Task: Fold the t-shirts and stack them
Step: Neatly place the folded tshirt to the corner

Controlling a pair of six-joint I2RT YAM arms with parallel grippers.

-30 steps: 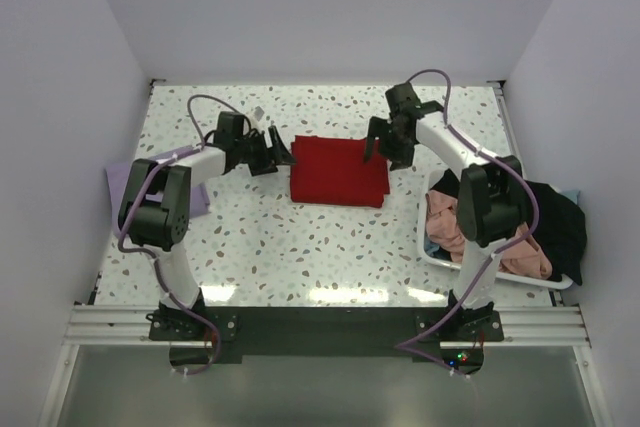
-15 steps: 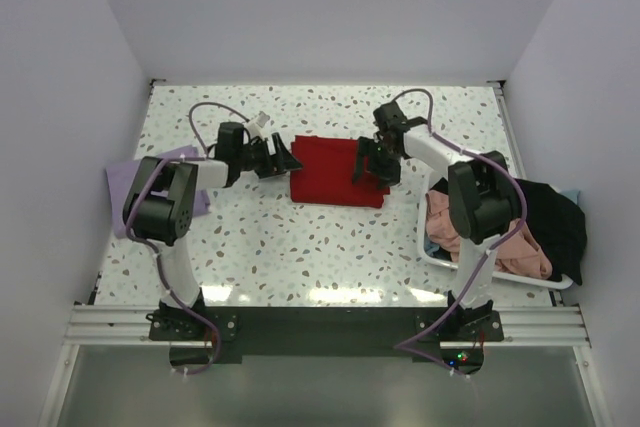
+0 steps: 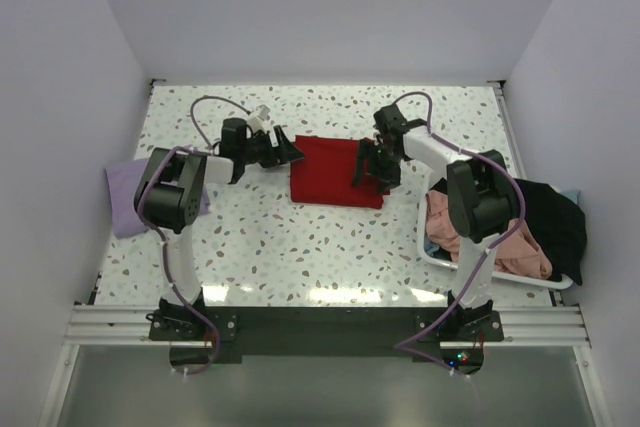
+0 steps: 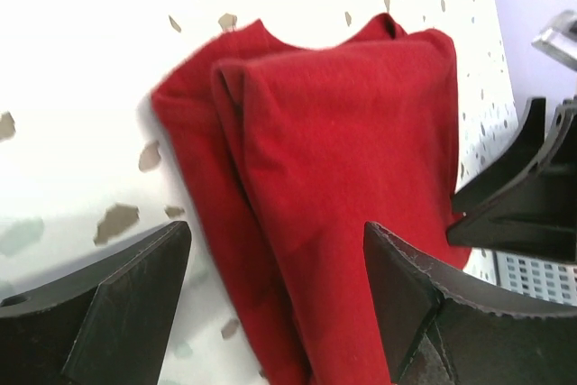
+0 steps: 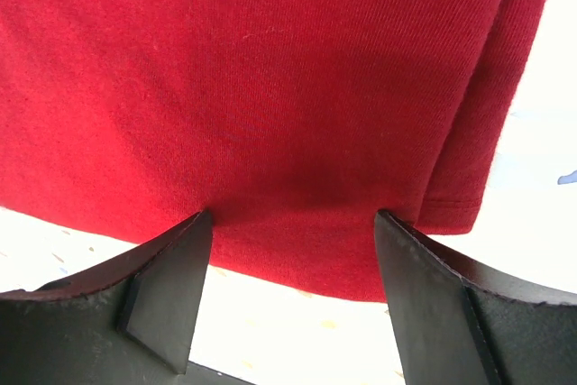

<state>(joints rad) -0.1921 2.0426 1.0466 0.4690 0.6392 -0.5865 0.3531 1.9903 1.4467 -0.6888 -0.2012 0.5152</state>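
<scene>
Where it lies folded into a thick rectangle in the middle of the speckled white tabletop [image 3: 300, 247], the bright red cloth t-shirt [image 3: 338, 171] sits between the two arms. At the table's right edge a white plastic basket [image 3: 428, 257] holds a crumpled salmon-pink shirt [image 3: 445, 225] and a black shirt [image 3: 555, 222] draped over its right side. A pale lavender shirt [image 3: 125, 197] lies at the left edge, well apart from the red one. The left gripper [image 3: 287, 150] hangs low just beside the red shirt's left edge, jaws spread wide and empty, the fold lying ahead between them. The right gripper [image 3: 368, 169] is over the shirt's right edge, likewise wide open and gripping nothing. Its fingertips [image 5: 194, 232] reach the cloth's hem, though whether they touch it cannot be told.
</scene>
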